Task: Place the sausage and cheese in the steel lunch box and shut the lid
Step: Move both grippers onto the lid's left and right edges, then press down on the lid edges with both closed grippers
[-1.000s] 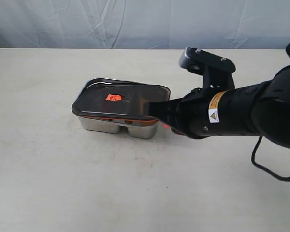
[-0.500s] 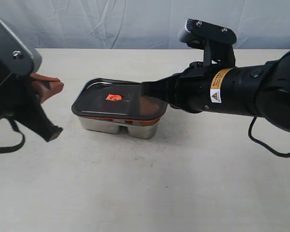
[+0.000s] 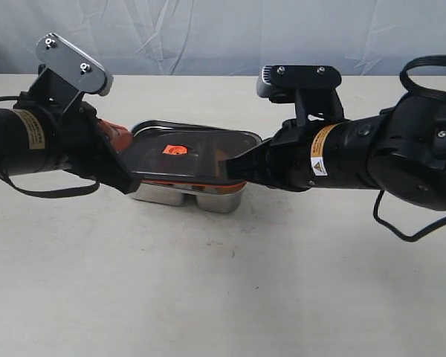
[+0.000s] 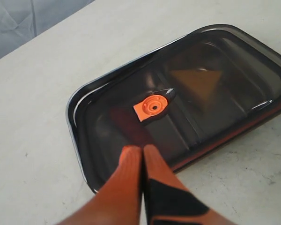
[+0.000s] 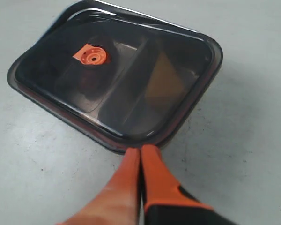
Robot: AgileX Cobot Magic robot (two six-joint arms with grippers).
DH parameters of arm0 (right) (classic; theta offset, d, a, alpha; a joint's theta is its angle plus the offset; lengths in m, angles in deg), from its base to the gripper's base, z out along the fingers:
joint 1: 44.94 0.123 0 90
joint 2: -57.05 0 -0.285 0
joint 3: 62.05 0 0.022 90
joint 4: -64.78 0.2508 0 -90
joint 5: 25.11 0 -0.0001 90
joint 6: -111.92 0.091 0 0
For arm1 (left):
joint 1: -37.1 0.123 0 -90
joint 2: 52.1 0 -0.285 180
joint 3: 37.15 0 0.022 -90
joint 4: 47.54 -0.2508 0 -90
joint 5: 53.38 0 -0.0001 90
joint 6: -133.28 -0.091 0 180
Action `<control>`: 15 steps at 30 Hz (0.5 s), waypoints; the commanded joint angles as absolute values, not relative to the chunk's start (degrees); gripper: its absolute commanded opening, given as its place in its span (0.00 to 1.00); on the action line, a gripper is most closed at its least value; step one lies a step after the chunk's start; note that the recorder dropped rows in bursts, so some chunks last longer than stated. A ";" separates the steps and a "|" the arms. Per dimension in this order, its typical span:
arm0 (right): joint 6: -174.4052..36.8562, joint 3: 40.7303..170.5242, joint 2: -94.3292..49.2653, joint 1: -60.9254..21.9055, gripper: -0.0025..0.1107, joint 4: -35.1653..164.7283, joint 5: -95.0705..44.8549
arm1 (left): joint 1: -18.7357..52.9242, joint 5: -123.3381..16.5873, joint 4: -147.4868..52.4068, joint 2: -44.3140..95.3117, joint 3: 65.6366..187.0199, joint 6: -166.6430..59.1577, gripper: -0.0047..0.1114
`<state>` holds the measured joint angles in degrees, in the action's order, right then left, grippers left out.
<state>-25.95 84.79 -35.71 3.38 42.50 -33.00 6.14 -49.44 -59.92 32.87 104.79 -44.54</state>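
Both arms are cased in glossy black. The left arm (image 3: 4, 152) is marked with a small yellow label (image 3: 30, 128), and a grey plate (image 3: 73, 63) studded with screws is mounted on its wrist. A yellow-and-white warning label (image 3: 318, 158) is borne by the right arm (image 3: 409, 149), which is topped by a black bracket (image 3: 301, 78) with silver screws. Thin black cables (image 3: 398, 232) are looped beside both arms. The left gripper (image 4: 141, 150) and the right gripper (image 5: 140, 151) are fitted with tapered orange fingers (image 4: 129, 166), inlaid with black towards the base.
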 commanded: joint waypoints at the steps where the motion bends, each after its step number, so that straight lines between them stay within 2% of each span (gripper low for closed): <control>1: -26.61 85.19 -35.92 3.05 0.02 42.08 -32.22 | 5.58 -51.19 -61.74 34.16 105.06 -44.21 0.04; 15: -26.61 85.85 -42.22 3.15 0.02 44.39 -26.70 | 5.58 -53.38 -62.77 36.61 105.06 -44.21 0.04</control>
<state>-26.20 84.88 -41.17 3.38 44.31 -27.87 6.14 -52.13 -62.07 36.52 104.79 -44.54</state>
